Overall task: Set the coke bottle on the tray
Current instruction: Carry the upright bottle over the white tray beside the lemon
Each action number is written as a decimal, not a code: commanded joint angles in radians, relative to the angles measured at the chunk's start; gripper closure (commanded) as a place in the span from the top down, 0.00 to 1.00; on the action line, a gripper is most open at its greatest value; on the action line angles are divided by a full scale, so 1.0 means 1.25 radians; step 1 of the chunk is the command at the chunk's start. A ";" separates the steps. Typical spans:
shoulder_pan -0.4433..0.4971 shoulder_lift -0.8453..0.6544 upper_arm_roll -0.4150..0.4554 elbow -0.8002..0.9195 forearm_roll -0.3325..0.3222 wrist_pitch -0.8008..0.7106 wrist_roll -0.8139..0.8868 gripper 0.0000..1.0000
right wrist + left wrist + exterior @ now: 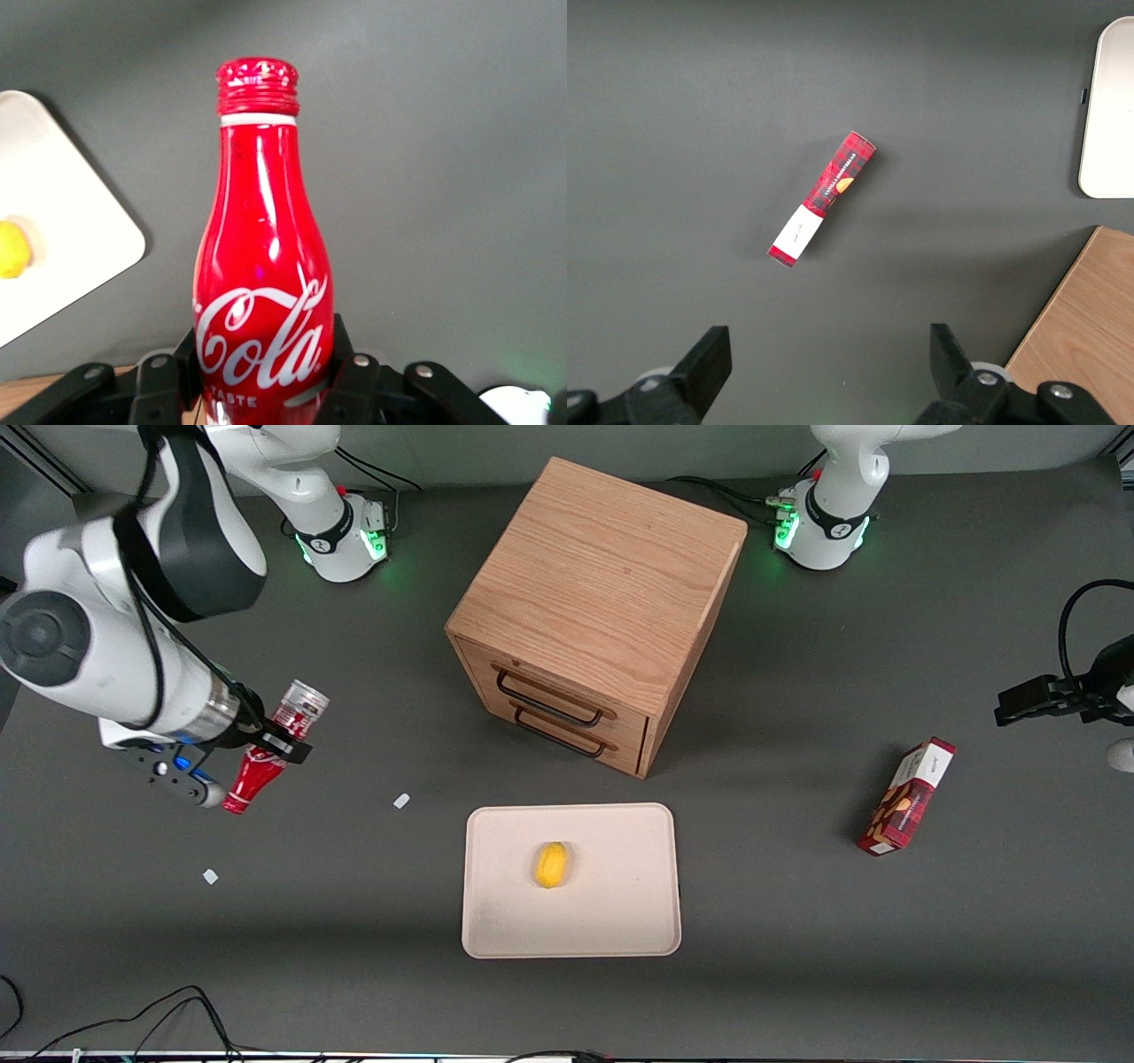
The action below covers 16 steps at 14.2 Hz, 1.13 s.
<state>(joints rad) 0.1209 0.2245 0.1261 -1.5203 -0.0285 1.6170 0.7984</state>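
My right gripper [276, 746] is shut on the coke bottle [270, 749], a slim red bottle with white script. It holds the bottle tilted above the table at the working arm's end, silver base up and red cap pointing down toward the front camera. In the right wrist view the bottle [263, 266] fills the middle, with the gripper [264, 381] clamped on its lower body. The beige tray [611, 908] lies flat near the front camera, in front of the cabinet's drawers, apart from the bottle. It also shows in the right wrist view [80, 221].
A yellow lemon [551, 864] lies on the tray. A wooden drawer cabinet [595, 607] stands at mid-table, farther from the camera than the tray. A red snack box [907, 796] lies toward the parked arm's end. Two small white scraps [401, 801] lie on the table near the bottle.
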 commanded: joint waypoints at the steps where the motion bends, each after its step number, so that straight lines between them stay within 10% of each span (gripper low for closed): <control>1: 0.000 0.081 0.007 0.116 0.008 -0.036 -0.023 0.00; 8: 0.109 0.381 -0.004 0.429 -0.041 -0.091 -0.056 0.00; 16: 0.230 0.555 -0.087 0.455 -0.050 0.202 -0.132 0.00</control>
<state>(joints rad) 0.3772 0.8557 0.0366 -1.0172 -0.0782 1.8203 0.6996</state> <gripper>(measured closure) 0.458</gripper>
